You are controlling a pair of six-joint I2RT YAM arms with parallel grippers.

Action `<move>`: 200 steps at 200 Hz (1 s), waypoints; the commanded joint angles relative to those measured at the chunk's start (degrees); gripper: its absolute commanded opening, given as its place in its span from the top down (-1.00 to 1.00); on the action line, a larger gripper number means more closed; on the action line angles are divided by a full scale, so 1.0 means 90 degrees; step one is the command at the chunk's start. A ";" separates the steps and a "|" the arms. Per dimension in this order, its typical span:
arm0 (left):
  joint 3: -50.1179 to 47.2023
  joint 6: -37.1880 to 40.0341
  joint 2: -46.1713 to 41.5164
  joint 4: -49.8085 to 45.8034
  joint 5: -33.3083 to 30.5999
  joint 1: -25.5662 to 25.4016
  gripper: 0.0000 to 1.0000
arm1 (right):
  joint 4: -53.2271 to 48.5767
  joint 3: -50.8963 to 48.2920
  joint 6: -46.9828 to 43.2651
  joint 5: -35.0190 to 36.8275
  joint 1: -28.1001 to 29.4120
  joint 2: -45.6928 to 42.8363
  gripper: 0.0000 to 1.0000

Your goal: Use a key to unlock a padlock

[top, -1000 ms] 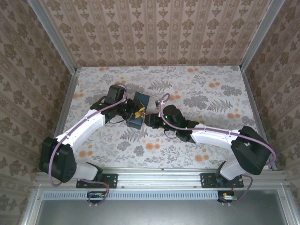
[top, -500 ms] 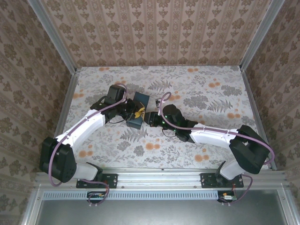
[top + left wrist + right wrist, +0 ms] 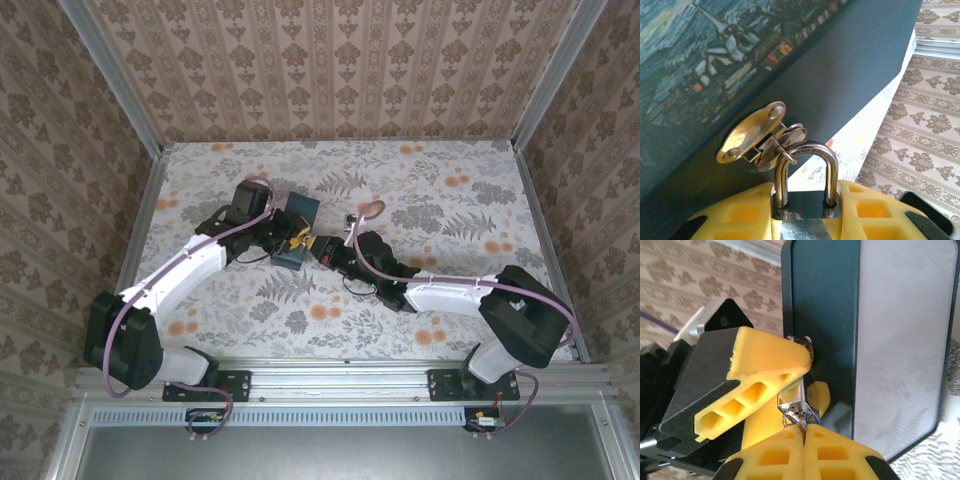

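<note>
The small silvery padlock (image 3: 804, 216) hangs by its shackle (image 3: 826, 150) through the brass hasp (image 3: 747, 134) on the side of the dark blue box (image 3: 303, 212). My left gripper (image 3: 805, 212) is shut on the padlock's body, yellow pads on both sides. In the right wrist view the padlock's underside (image 3: 801, 408) faces my right gripper (image 3: 804, 434), whose yellow pads are pressed together on the key. Only the key's ring (image 3: 789, 418) and a sliver of metal at the keyhole show. The left gripper's fingers (image 3: 762, 360) flank the lock there.
The blue box (image 3: 820, 315) with a painted lid (image 3: 700, 45) stands on the floral tablecloth (image 3: 430, 200) at centre left. Both arms meet at its right side. Patterned walls close in the table on three sides, with a metal rail (image 3: 340, 365) along the near edge.
My right gripper has turned at the padlock and its jaws have closed. The left gripper and the box have held still.
</note>
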 commanded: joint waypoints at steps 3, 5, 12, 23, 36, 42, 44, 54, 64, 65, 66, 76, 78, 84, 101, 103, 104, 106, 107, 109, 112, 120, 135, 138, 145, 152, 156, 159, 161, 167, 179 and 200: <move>-0.0093 0.0282 -0.0213 0.0531 0.0118 -0.0111 1.00 | 0.1493 -0.0470 0.2022 0.0996 -0.0073 0.0441 1.00; -0.0097 0.0298 -0.0217 0.0548 0.0118 -0.0112 1.00 | 0.1563 -0.0488 0.2103 0.1028 -0.0070 0.0467 1.00; -0.0145 0.0377 -0.0251 0.0642 0.0108 -0.0119 1.00 | 0.1836 -0.0517 0.2399 0.1090 -0.0076 0.0570 1.00; -0.0181 0.0537 -0.0303 0.0657 0.0067 -0.0126 1.00 | 0.2063 -0.0487 0.2778 0.1128 -0.0066 0.0700 1.00; -0.0244 0.0710 -0.0364 0.0783 0.0087 -0.0131 1.00 | 0.2267 -0.0515 0.3184 0.1345 0.0006 0.0802 1.00; -0.0258 0.0809 -0.0384 0.0804 0.0088 -0.0131 1.00 | 0.2322 -0.0534 0.3356 0.1474 0.0055 0.0822 1.00; -0.0270 0.0839 -0.0392 0.0814 0.0088 -0.0131 1.00 | 0.2332 -0.0545 0.3406 0.1521 0.0070 0.0826 1.00; -0.0325 0.0969 -0.0422 0.0921 0.0100 -0.0132 1.00 | 0.2384 -0.0608 0.3638 0.1805 0.0172 0.0810 1.00; -0.0391 0.1080 -0.0443 0.1033 0.0121 -0.0123 1.00 | 0.2465 -0.0705 0.3915 0.2181 0.0284 0.0784 1.00; -0.0393 0.1090 -0.0443 0.1044 0.0124 -0.0122 1.00 | 0.2475 -0.0720 0.3940 0.2216 0.0293 0.0781 1.00; -0.0403 0.1100 -0.0443 0.1059 0.0130 -0.0122 1.00 | 0.2480 -0.0732 0.3982 0.2252 0.0308 0.0775 1.00; -0.0526 0.1156 -0.0443 0.1302 0.0206 -0.0119 1.00 | 0.2577 -0.0846 0.4322 0.2639 0.0428 0.0751 1.00; -0.0550 0.1158 -0.0443 0.1358 0.0225 -0.0114 1.00 | 0.2600 -0.0868 0.4389 0.2718 0.0453 0.0750 1.00; -0.0643 0.1152 -0.0435 0.1527 0.0280 -0.0112 1.00 | 0.2632 -0.0921 0.4580 0.2935 0.0536 0.0731 1.00; -0.0901 0.1088 -0.0434 0.1960 0.0380 -0.0075 1.00 | 0.2631 -0.0953 0.4963 0.3431 0.0756 0.0668 1.00; -0.0924 0.1083 -0.0434 0.1987 0.0381 -0.0073 1.00 | 0.2592 -0.0950 0.5043 0.3485 0.0777 0.0663 1.00; -0.0933 0.1082 -0.0434 0.2004 0.0381 -0.0068 1.00 | 0.2567 -0.0950 0.5075 0.3507 0.0794 0.0657 1.00; -0.0954 0.1081 -0.0441 0.2042 0.0388 -0.0064 1.00 | 0.2544 -0.0950 0.5134 0.3555 0.0821 0.0646 1.00; -0.0972 0.1086 -0.0442 0.2066 0.0390 -0.0064 1.00 | 0.2534 -0.0950 0.5156 0.3596 0.0835 0.0644 1.00; -0.0986 0.1094 -0.0450 0.2096 0.0391 -0.0063 1.00 | 0.2507 -0.0950 0.5188 0.3663 0.0873 0.0640 1.00; -0.1010 0.1100 -0.0460 0.2129 0.0391 -0.0063 1.00 | 0.2486 -0.0950 0.5240 0.3778 0.0926 0.0628 1.00; -0.1029 0.1117 -0.0486 0.2132 0.0373 -0.0056 1.00 | 0.2360 -0.0942 0.5447 0.4038 0.1049 0.0614 1.00; -0.1039 0.1169 -0.0511 0.2137 0.0371 -0.0044 1.00 | 0.2233 -0.0911 0.5598 0.4293 0.1168 0.0593 1.00; -0.1027 0.1171 -0.0515 0.2098 0.0371 -0.0044 1.00 | 0.2263 -0.0903 0.5569 0.4325 0.1177 0.0603 1.00; -0.1012 0.1174 -0.0509 0.2073 0.0379 -0.0034 1.00 | 0.2293 -0.0901 0.5541 0.4275 0.1182 0.0608 1.00; -0.0993 0.1194 -0.0512 0.2026 0.0396 -0.0019 1.00 | 0.2378 -0.0892 0.5366 0.4177 0.1160 0.0610 1.00; -0.0975 0.1200 -0.0512 0.1969 0.0393 -0.0015 1.00 | 0.2496 -0.0882 0.5143 0.4065 0.1104 0.0604 1.00; -0.0955 0.1213 -0.0512 0.1921 0.0392 -0.0006 1.00 | 0.2586 -0.0881 0.5029 0.3877 0.1051 0.0605 0.99; -0.0947 0.1221 -0.0517 0.1901 0.0391 -0.0005 1.00 | 0.2632 -0.0881 0.4927 0.3763 0.1002 0.0608 0.97; -0.0929 0.1251 -0.0512 0.1854 0.0401 0.0003 1.00 | 0.2686 -0.0881 0.4643 0.3382 0.0874 0.0572 0.91; -0.0899 0.1240 -0.0522 0.1712 0.0401 0.0048 1.00 | 0.2439 -0.0896 0.4053 0.2348 0.0462 0.0392 0.76; -0.0780 0.1280 -0.0497 0.1408 0.0516 0.0156 1.00 | 0.1244 -0.1095 0.2382 0.1149 -0.0220 -0.0413 0.64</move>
